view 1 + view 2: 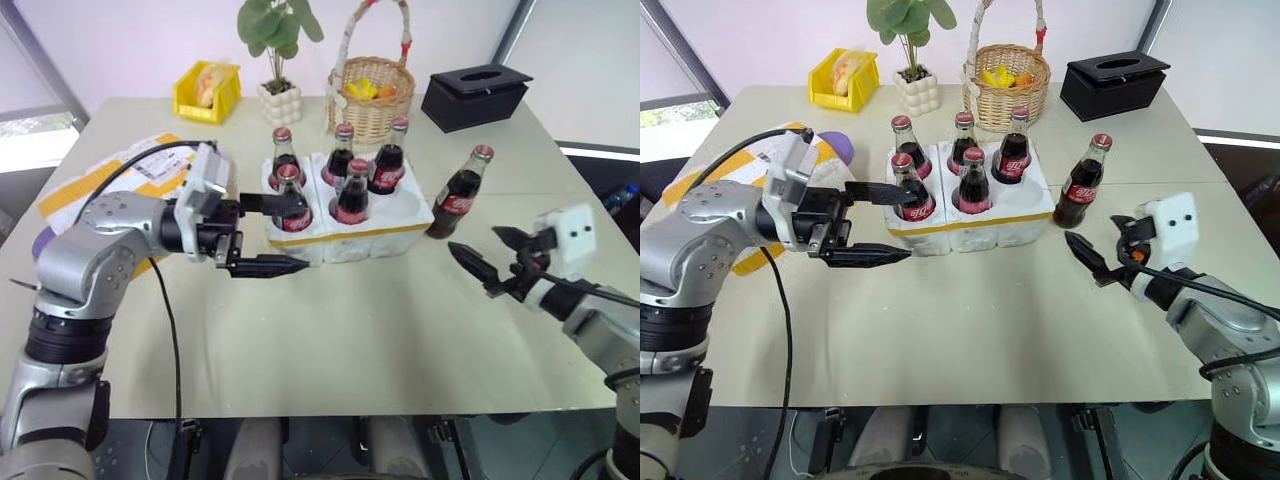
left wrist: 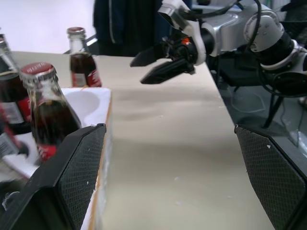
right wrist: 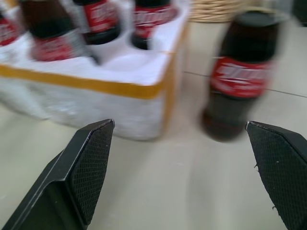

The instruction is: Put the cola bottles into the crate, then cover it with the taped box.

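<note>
I see five cola bottles [image 1: 352, 192] standing in the crate [image 1: 350, 238] mid-counter [image 1: 350, 340] — the sixth bottle [image 1: 458, 196] stands on the counter just beside the crate's right end. My right claw [image 1: 487, 256] hangs empty, fingers apart, near that bottle. My left claw [image 1: 272, 234] — also spread — straddles the crate's front-left corner
</note>
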Robot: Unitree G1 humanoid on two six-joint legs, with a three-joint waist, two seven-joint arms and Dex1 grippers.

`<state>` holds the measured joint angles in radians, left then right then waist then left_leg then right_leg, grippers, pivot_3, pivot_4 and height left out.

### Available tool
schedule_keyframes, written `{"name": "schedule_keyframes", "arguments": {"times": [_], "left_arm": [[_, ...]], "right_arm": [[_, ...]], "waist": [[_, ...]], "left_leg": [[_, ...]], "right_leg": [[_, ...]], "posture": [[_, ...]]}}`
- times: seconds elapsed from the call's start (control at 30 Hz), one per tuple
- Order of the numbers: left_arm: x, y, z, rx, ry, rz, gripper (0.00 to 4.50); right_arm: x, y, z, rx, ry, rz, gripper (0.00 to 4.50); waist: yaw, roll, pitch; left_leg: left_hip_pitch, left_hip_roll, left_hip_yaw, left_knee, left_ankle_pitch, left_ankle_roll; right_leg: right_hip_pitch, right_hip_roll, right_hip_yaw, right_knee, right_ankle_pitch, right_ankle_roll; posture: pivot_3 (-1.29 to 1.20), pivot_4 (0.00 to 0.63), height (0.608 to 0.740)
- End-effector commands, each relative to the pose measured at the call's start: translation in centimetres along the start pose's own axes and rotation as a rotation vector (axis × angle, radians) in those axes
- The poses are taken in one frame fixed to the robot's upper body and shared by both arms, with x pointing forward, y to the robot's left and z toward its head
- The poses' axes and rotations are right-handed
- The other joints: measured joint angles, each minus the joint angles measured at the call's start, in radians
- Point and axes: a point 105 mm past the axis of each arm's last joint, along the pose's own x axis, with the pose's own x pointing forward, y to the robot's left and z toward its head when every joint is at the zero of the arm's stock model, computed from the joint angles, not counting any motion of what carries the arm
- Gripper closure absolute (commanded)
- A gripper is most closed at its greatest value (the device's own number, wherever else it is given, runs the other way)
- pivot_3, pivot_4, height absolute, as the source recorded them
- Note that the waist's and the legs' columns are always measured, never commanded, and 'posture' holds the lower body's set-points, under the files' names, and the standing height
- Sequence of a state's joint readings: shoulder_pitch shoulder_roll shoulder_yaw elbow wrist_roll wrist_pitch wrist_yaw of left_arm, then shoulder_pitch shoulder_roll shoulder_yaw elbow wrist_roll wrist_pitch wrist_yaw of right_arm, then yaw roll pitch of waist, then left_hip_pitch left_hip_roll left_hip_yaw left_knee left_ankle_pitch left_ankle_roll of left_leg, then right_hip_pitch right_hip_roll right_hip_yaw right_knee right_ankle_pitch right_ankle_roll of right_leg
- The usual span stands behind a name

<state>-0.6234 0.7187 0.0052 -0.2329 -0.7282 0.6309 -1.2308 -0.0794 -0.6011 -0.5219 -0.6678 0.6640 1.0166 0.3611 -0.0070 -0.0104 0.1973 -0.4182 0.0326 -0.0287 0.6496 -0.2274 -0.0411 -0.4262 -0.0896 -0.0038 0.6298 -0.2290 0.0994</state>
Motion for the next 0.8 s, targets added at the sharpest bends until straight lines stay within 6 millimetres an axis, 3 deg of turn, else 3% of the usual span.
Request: {"name": "schedule_keyframes", "arguments": {"times": [0.03, 0.43, 0.8], "left_arm": [[0.6, 0.0, 0.8, 0.035, -0.011, -0.021, 0.00], [1.5, -0.2, 1.0, 0.037, -0.025, -0.047, 0.00], [1.4, 0.2, 1.0, 0.045, -0.027, -0.020, 0.00]], "right_arm": [[-0.3, -1.2, 0.9, 0.013, -0.060, -0.082, 0.03], [2.8, -3.0, 1.3, 0.036, -0.114, -0.154, 0.03], [6.8, -2.6, 1.5, 0.056, -0.118, -0.096, 0.03]], "waist": [[-0.003, 0.000, 0.000], [-0.007, 0.000, 0.000], [-0.009, 0.000, 0.000]], "left_leg": [[0.000, 0.000, 0.000, 0.000, 0.000, 0.000], [0.000, 0.000, 0.000, -0.001, 0.000, 0.000], [0.000, 0.000, 0.000, -0.001, 0.000, 0.000]], "right_leg": [[0.000, 0.000, 0.000, 0.000, 0.000, 0.000], [0.000, 0.001, 0.001, 0.000, 0.000, 0.000], [0.000, 0.001, 0.001, 0.000, 0.000, 0.000]], "posture": [[0.00, 0.150, 0.740], [0.00, 0.150, 0.740], [0.00, 0.150, 0.740]]}}
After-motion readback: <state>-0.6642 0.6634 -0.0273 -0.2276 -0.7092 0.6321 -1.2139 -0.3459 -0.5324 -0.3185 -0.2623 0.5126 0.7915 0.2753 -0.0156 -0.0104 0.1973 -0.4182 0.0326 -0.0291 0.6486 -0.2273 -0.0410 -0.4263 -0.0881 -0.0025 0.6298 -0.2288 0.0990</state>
